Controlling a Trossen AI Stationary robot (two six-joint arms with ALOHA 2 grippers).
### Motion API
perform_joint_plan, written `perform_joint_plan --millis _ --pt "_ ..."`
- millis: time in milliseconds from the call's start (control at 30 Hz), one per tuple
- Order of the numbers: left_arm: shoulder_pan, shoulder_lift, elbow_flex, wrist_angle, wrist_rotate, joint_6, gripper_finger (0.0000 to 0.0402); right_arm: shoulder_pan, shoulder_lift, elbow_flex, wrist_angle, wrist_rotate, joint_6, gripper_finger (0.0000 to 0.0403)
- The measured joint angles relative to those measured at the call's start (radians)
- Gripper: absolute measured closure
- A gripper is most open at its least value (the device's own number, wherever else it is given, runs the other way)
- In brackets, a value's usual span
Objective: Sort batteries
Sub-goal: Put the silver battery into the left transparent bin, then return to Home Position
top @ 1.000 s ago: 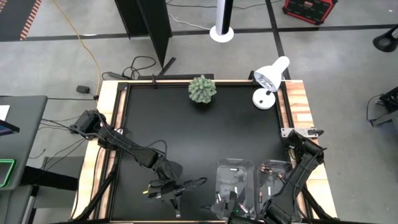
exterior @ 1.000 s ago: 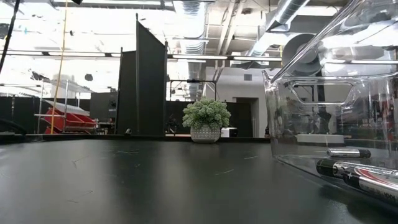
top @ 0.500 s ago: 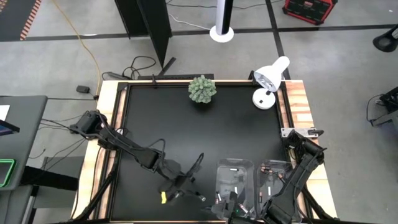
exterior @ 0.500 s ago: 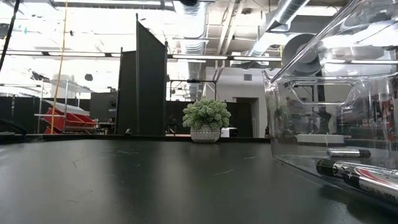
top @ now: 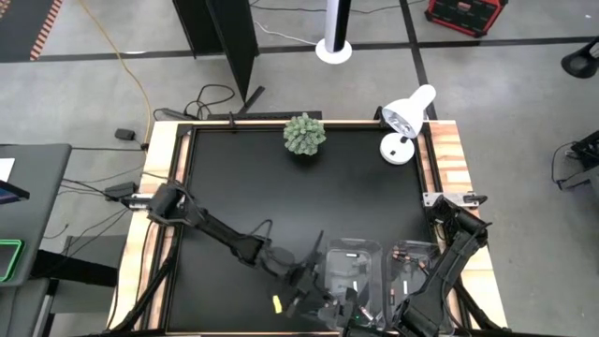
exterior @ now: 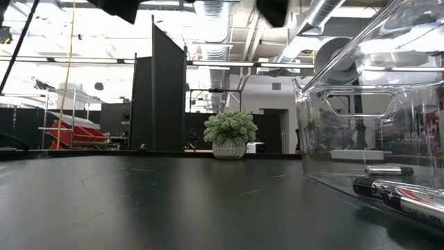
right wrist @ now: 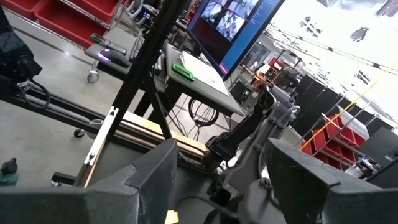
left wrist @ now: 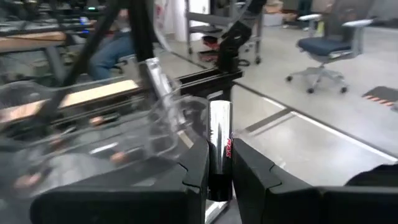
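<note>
The left gripper [left wrist: 219,180] holds one silver battery [left wrist: 219,146] pinched upright between its narrow fingers [left wrist: 193,171], the cell's body standing clear above the fingertips with red lettering down one side. Just beyond those fingers rises the curved wall of a clear bin [left wrist: 168,118], and a second clear bin [top: 412,271] sits next to it on the black desk [top: 281,187]. In the high view the left arm reaches toward the nearer bin [top: 354,271], with the held battery close beside its rim. Other batteries already lie in the bins: a few dark ones and a silver one [exterior: 388,170] rest on a bin floor in the low view (which bin that is I cannot tell from there).

The step in hand looks like carrying a picked cell to its bin. The next move calls for bringing the fingers over the rim of the bin that takes silver cells, then parting them so the battery drops inside rather than striking the wall.

The right gripper [right wrist: 217,180] waits near the desk's front edge, its fingers [right wrist: 149,180] spread wide and holding nothing.
</note>
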Motion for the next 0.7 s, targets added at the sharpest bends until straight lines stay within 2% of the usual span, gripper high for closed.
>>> perform_joint_plan --millis 400,700 --pt "0.0 0.232 0.388 -0.357 0.157 -0.043 0.0355 0.001 0.0 0.0 -0.011 0.0 0.0 0.0143" --pt "-0.001 0.255 0.43 -0.396 0.172 -0.04 0.0295 0.001 0.0 0.0 -0.012 0.0 0.0 0.0143"
